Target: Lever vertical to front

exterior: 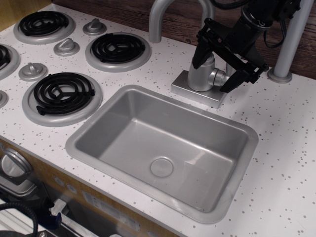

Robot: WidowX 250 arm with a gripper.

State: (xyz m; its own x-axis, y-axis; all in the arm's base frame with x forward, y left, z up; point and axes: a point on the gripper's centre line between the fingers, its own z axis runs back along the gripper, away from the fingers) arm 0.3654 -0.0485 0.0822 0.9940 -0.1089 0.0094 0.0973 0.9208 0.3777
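Black and angular, the two-fingered gripper [223, 68] hangs in the upper right of the frame, its jaws spread wide on either side of the faucet's round silver body [203, 73]. One finger [201, 53] sits at the left of that body, the other [238, 78] lower on the right. I cannot see anything clamped between them.

Going by size, I see the white speckled countertop [286, 148] filling most of the frame, and set into it the rectangular matte grey sink basin [148, 133], lower centre, with a round drain [161, 167] in its floor. At upper left sit black coil burners in silver rings [118, 49] with small silver stove knobs [66, 47] between them. A tall curved silver spout [159, 19] rises at top centre, and a grey upright post [289, 44] stands at the far right.

Smallest is the lever [218, 77], a short silver-grey stub on the right side of the faucet body, just above the square base plate [197, 91]. It lies between the open fingers; its paddle end is hidden by the right finger, so I cannot tell its angle.
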